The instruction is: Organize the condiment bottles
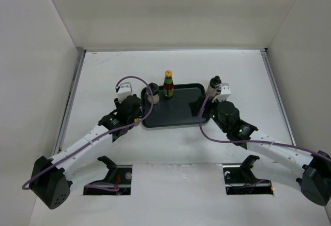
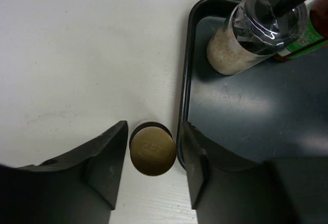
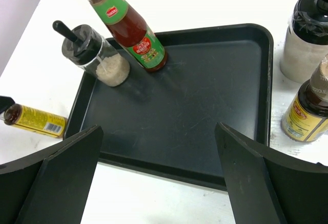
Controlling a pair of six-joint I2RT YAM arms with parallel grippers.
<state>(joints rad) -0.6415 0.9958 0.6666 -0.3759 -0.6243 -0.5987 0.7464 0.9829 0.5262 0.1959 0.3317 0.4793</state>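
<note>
A black tray point(image 1: 176, 115) holds the tall red-green bottle with a yellow cap point(image 1: 168, 85) point(image 3: 128, 26) and a shaker jar of white grains point(image 1: 152, 93) point(image 2: 246, 34). My left gripper point(image 2: 154, 131) point(image 1: 138, 113) is open and points down, closely straddling a small gold-capped bottle point(image 2: 152, 155) on the table beside the tray's left rim. This bottle's yellow label shows in the right wrist view point(image 3: 36, 121). My right gripper point(image 3: 159, 131) point(image 1: 199, 107) is wide open and empty over the tray's right rim. A small yellow-labelled bottle point(image 3: 307, 111) and a second shaker jar point(image 3: 307, 39) point(image 1: 214, 85) stand outside that rim.
White walls enclose the white table point(image 1: 103, 71) on three sides. Purple cables run along both arms. Two openings at the near edge point(image 1: 114, 179) point(image 1: 248, 179) hold the arm bases.
</note>
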